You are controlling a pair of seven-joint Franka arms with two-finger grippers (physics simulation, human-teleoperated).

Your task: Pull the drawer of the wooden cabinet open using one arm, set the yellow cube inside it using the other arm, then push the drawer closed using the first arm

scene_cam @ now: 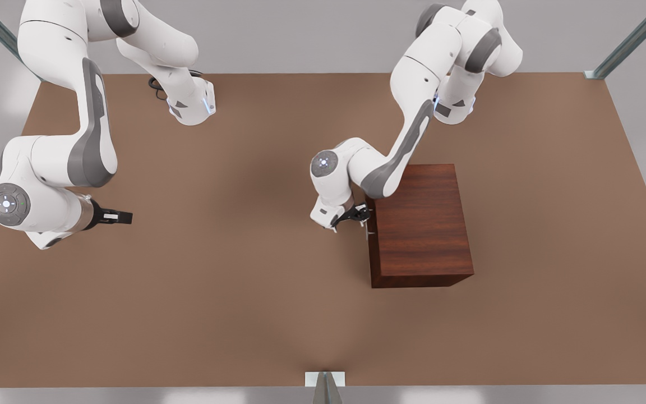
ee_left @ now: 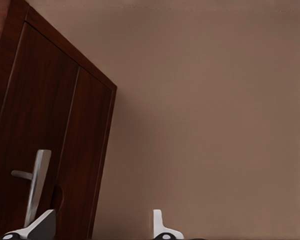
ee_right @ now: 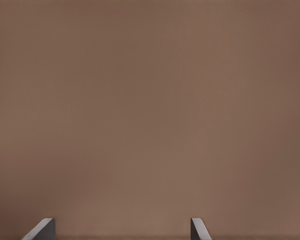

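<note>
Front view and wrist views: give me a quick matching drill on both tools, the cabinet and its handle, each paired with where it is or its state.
Things:
1. left tool
2. right tool
3. thin silver bar handle
4. boxy dark reddish-brown wooden cabinet

Places or states:
A. open, over the bare brown tabletop, far from the cabinet
B. stands on the tabletop, toward the front view's right
C. open, at the cabinet's front panel
D. mounted on the front panel, not gripped

Pairs: 1-C, 2-A, 3-D, 4-B
</note>
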